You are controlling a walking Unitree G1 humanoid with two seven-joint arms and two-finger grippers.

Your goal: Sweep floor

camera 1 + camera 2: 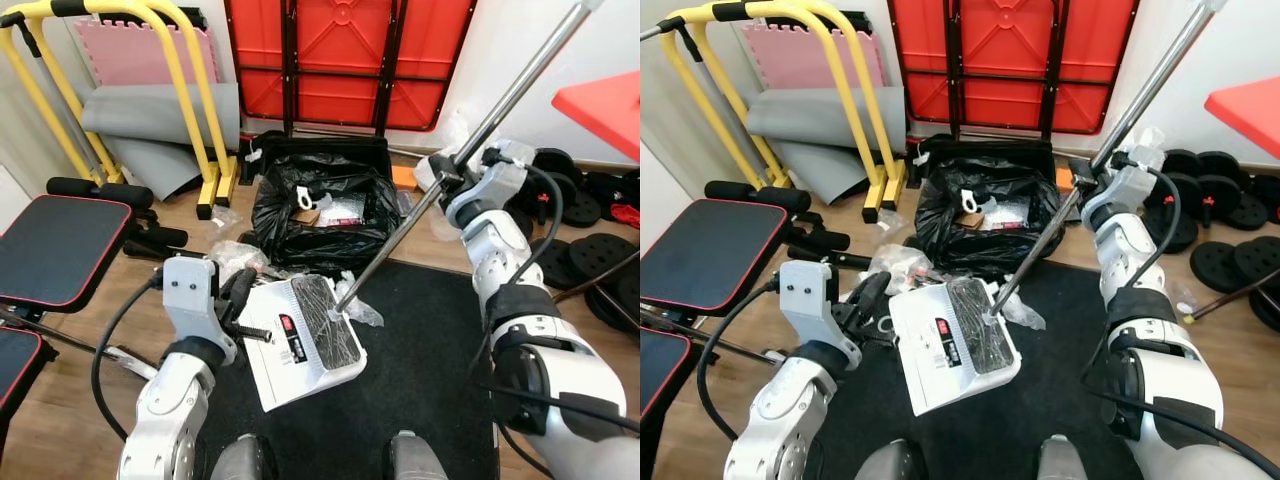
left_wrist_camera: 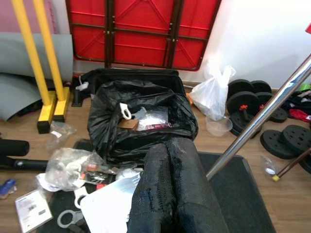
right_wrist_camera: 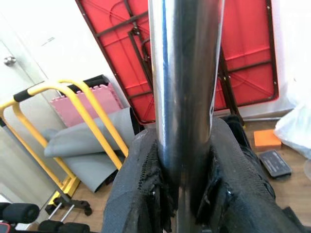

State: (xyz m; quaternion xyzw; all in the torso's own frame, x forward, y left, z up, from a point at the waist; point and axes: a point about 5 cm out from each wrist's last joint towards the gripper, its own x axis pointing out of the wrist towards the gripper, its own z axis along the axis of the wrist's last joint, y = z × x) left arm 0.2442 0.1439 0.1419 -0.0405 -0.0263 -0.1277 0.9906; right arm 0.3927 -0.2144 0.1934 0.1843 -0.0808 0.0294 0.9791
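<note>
The right gripper [image 1: 455, 172] is closed tight on a long shiny pole [image 1: 500, 110]. I think it is the broom. The pole slants down from the top right to the white dustpan [image 1: 300, 340]. Its low end joins the broom's head, its dark bristles on the pan, next to a crumpled bit of clear plastic [image 1: 362, 312].

The left gripper [image 1: 238, 295] is at the pan's left edge. Its fingers [image 2: 170, 194] look pressed together. It seems to hold the pan up, tilted, over the black mat [image 1: 430, 380], but I cannot see the grip itself.

Just behind the pan is an open black bag [image 1: 320, 215] with some trash already in it. More trash lies on the wood floor [image 1: 60, 420] to the left: a clear bag [image 2: 73, 165] and small papers [image 2: 31, 208].

I think the step now is getting the stuff onto the pan with the broom. Next, the pan should go up over the bag and tip. It must stay level on the way, or the plastic may slide off.
</note>
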